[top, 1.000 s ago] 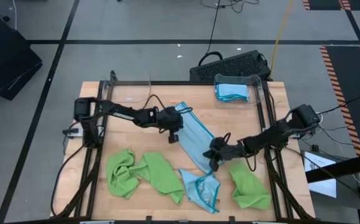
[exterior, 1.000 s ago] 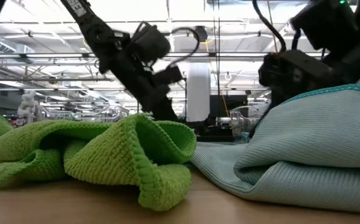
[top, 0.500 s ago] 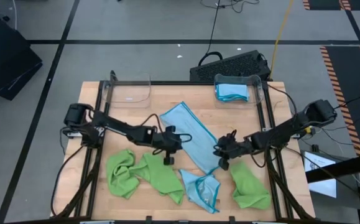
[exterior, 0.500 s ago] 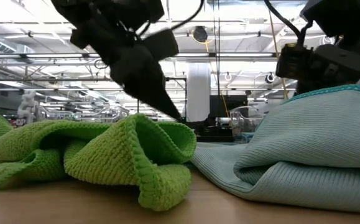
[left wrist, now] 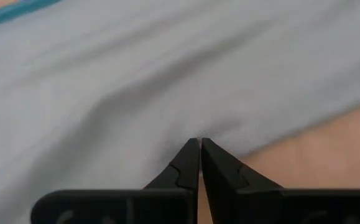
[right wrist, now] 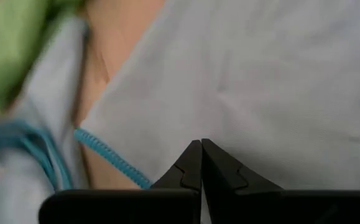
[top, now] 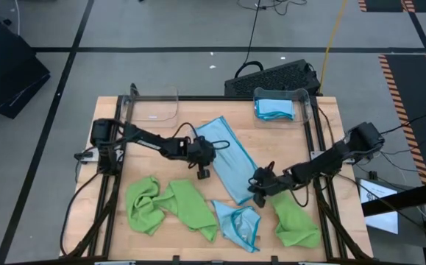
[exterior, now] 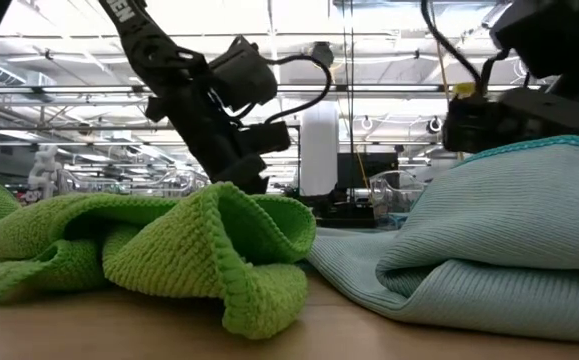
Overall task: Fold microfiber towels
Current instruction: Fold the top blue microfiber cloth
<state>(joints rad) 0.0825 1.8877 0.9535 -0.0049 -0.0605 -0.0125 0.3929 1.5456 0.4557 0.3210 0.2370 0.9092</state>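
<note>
Our left hand (top: pixel 204 156) and right hand (top: pixel 257 185), both pinching the spread light-blue microfiber towel (top: pixel 227 163), have kept it in about the same place on the worktop.

The left pincer (top: pixel 201 156), which half a second ago sat lower, near the green towels, has moved back up the table and now rests on the left edge of the spread light blue towel (top: pixel 227 162), its tips pinched together on the cloth. The right pincer (top: pixel 259 185) has shifted slightly toward the front, to the towel's lower right end. The towel has kept its outline: a second ago it lay just as broad at the top, partly hidden by the left pincer, and it still lies broad there.
</note>
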